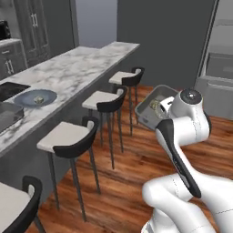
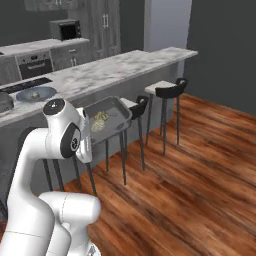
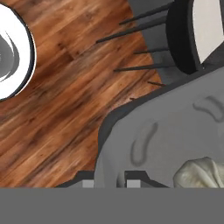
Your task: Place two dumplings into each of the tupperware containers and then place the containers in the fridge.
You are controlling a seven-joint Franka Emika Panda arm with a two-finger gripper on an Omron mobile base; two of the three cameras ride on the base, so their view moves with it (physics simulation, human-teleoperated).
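- On the marble counter (image 1: 68,75), far left in the left base view, a round blue-grey plate (image 1: 35,97) holds one small pale dumpling (image 1: 39,98); a grey tub (image 1: 9,116) sits at the frame edge just nearer the camera, its contents hidden.
- A row of black-backed stools (image 1: 68,139) stands along the counter's edge, over the wooden floor (image 1: 123,182).
- Right of the stools, the carried tupperware container (image 1: 152,107) hangs in the air above the floor, tilted, held up by the arm.
- In the right base view the same container (image 2: 107,117) shows its inside: a cluster of pale dumplings (image 2: 100,120) lies in it; I cannot count them surely.
- The gripper (image 3: 110,181) pinches the container's rim (image 3: 105,131), one dark fingertip on either side of the wall, in the hand view; a pale dumpling (image 3: 201,173) lies inside near the right.
- The fridge (image 1: 218,63) stands open at the far right of the left base view, pale shelves and a drawer showing, well apart from the container.
- Open floor lies between the stools and the fridge.
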